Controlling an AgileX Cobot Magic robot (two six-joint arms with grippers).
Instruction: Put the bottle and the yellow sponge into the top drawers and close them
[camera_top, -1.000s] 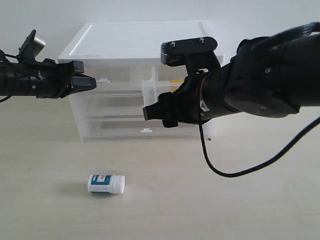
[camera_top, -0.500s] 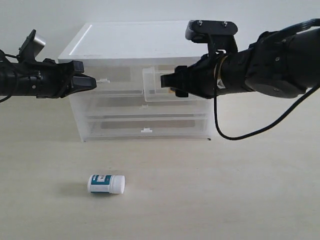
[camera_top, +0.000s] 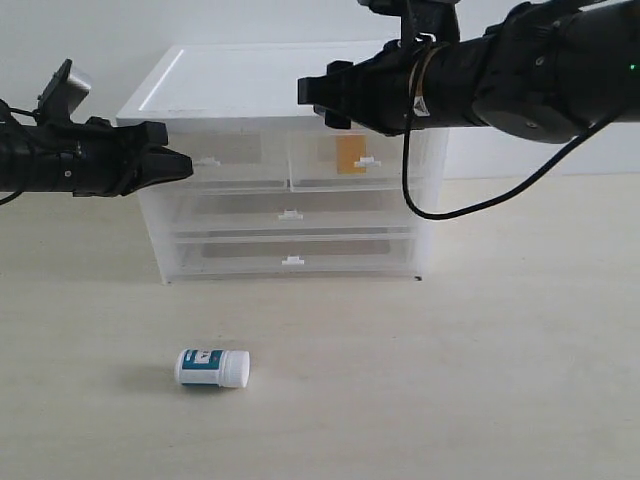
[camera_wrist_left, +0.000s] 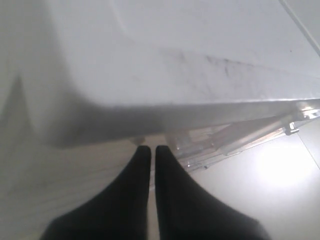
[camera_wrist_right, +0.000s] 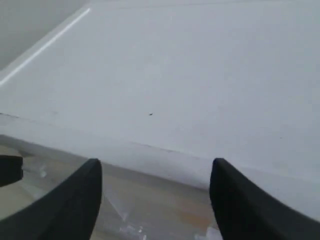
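With the bottle (camera_top: 212, 367) lying near the front edge of the desk (camera_top: 480, 400), the left end effector (camera_wrist_left: 152, 148) is hovering clenched on nothing, the right end effector (camera_wrist_right: 156, 162) released.

It looked like a robotics lab bench. A lone plastic drawer unit (camera_top: 290, 160) stood on a bare, pale wood-grain table (camera_top: 480, 380), with a blank white wall (camera_top: 60, 30) behind it. A black left arm (camera_top: 60, 165) reached toward the unit's left side. A black right arm (camera_top: 530, 70) reached over its top, trailing a loose cable (camera_top: 455, 213).
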